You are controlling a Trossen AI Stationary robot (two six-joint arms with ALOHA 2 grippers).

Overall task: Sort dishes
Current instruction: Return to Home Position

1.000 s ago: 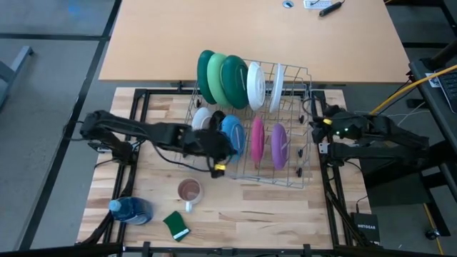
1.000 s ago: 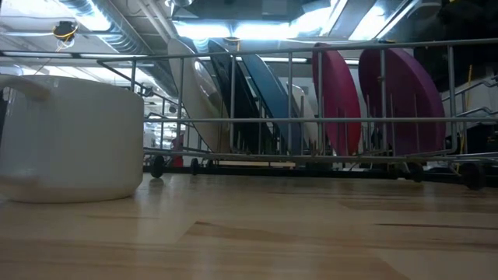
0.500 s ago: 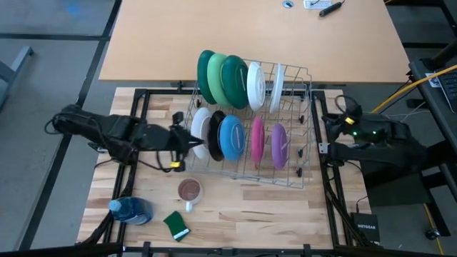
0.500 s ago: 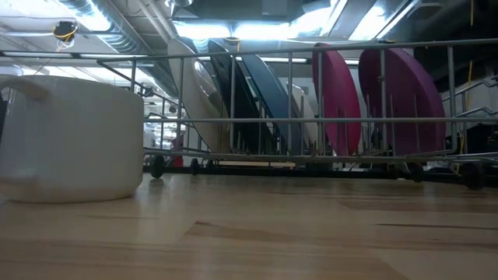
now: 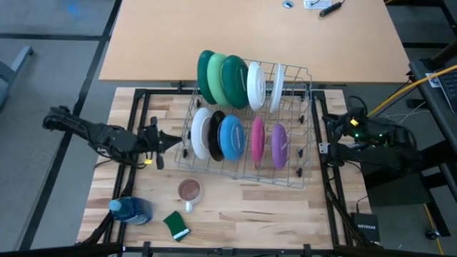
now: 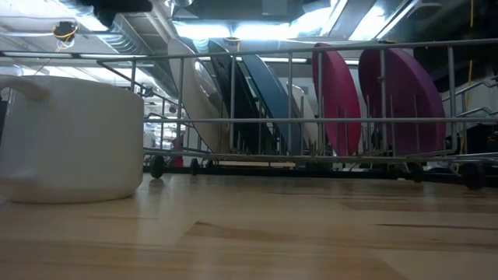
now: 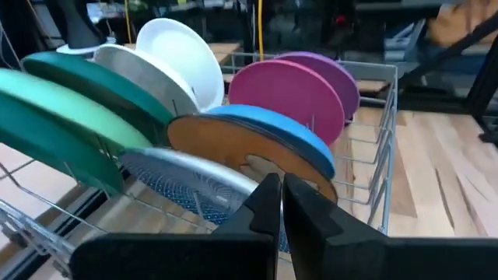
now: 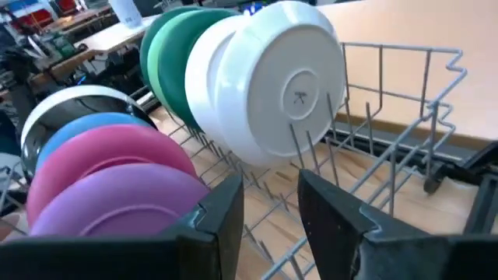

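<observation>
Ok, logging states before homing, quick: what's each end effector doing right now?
Left end effector: closed, holding nothing.
Right end effector: open, empty.

Wood table carries wire rack, mug, green sponge and blue bottle.

Black left tool and right tool, smooth matte fingers; green light on right arm.

Ten round plates are pictured on edge in the wire rack. Three green plates and two white plates are lined along the back row; a white plate, black plate, blue plate, pink plate and purple plate are ranged in front.
</observation>
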